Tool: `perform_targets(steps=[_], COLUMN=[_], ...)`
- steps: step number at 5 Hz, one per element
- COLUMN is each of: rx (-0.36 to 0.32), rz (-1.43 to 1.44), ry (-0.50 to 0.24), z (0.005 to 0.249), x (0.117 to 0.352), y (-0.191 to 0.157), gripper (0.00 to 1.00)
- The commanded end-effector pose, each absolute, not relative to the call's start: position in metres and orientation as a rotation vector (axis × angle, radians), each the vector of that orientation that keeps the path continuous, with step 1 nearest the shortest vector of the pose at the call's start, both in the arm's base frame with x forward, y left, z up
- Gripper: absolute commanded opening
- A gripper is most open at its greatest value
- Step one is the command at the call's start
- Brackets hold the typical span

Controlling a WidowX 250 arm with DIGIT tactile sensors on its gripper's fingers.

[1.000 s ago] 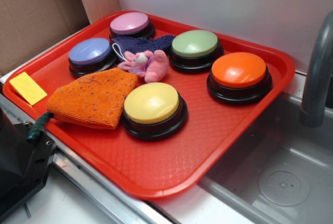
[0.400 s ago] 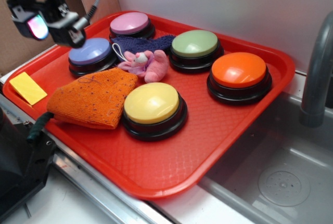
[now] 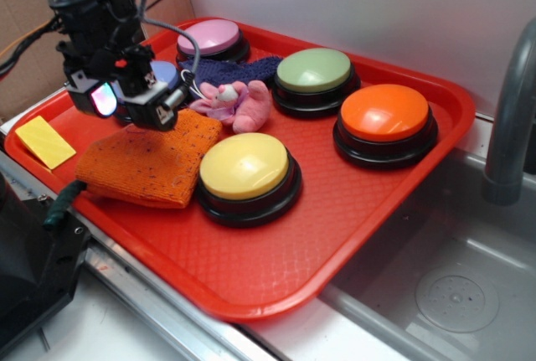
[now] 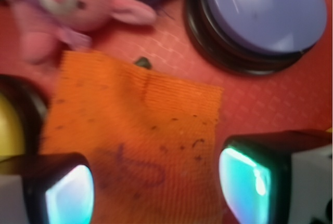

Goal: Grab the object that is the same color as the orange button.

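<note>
A red tray (image 3: pixel 368 235) is seen holding everything. At its 2 o'clock side the orange button (image 3: pixel 384 113) is seated on a black base. The orange knitted cloth (image 3: pixel 151 160) is laid flat at the tray's 9 o'clock, touching the yellow button (image 3: pixel 244 166) at 3 o'clock of it. The gripper (image 3: pixel 127 103) is held above the cloth's far edge, fingers (image 4: pixel 250 174) spread wide with cloth between, nothing grasped. A pink plush toy (image 3: pixel 236 101) is placed at the cloth's 1 o'clock.

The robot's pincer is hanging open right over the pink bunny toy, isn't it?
Not quite. The pincer is open, but it hangs over the orange cloth, not the pink toy. The wrist view shows the cloth between its fingers, the toy off to one side.
</note>
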State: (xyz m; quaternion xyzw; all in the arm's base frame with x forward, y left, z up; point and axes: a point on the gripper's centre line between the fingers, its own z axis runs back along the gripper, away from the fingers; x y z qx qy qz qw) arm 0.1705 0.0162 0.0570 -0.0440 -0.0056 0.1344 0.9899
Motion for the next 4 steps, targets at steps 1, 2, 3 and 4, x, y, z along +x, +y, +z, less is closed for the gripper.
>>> perform_targets(steps=[1, 2, 3, 4], rx=[-0.115, -0.137, -0.139, -0.156], rz=[0.314, 0.341, 0.339, 0.305], ry=[0.004, 0.001, 0.002, 0.013], z=[0.0369, 0.0333, 0.0338, 0.0360], x=[0.1683, 0.1673, 0.1683, 0.1676], y=[0.0189, 0.0152, 0.0137, 0.0128], gripper=[1.00, 0.00, 0.00, 0.00])
